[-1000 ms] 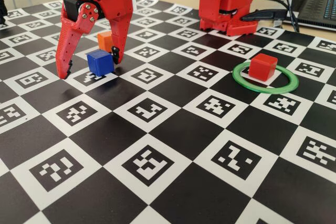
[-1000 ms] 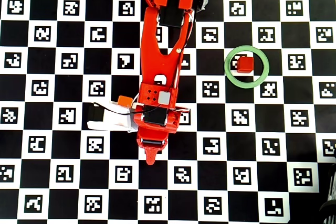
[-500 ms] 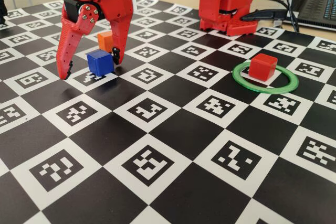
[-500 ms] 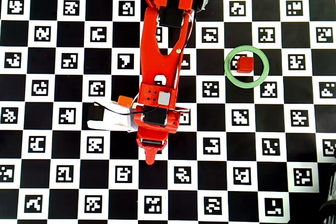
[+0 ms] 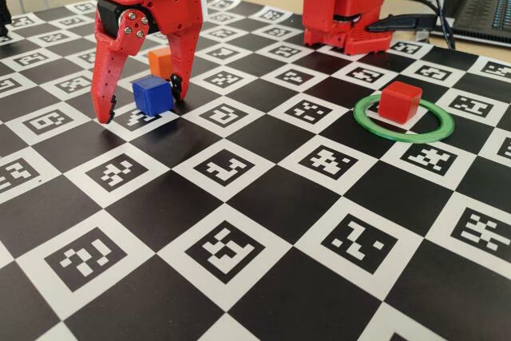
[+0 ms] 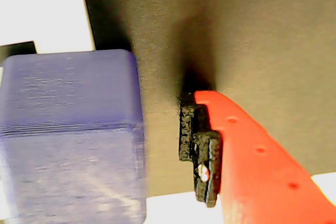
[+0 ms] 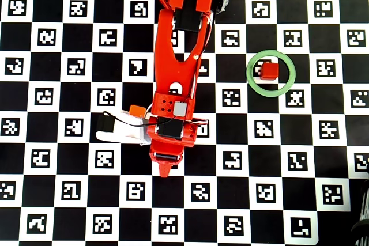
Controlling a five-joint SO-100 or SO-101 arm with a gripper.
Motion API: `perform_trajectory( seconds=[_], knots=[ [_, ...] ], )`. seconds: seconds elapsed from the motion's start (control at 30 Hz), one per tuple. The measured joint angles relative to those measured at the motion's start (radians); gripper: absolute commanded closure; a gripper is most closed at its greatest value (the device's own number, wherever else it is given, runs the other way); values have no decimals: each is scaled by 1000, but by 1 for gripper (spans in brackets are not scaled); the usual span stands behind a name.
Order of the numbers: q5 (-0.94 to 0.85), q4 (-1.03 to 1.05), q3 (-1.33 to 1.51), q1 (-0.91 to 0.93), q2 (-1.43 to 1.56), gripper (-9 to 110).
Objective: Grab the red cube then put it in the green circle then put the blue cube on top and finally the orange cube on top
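Blue cube (image 5: 152, 94) beneath arm (image 7: 176, 79), hidden overhead.

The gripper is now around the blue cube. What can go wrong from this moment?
1. In the wrist view a gap remains between the finger pad and the blue cube, so closing may push it sideways.
2. The orange cube sits just behind the gripper and could be bumped.

blue cube (image 5: 152, 94); red gripper (image 5: 140, 101)

Overhead, the arm hides the blue cube (image 5: 152, 94).
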Motion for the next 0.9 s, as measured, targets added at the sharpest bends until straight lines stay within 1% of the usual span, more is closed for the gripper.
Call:
perform_trajectory(
  seconds=[0.13,0.27,0.37,0.57,0.67,0.9],
  knots=[
    [0,0,-6,0,0,60],
    [0,0,-6,0,0,68],
    [0,0,-6,0,0,75],
    [2,-11,-12,0,0,93],
    [0,-9,-15,0,0,95],
    [0,-8,-17,0,-6,96]
  ],
)
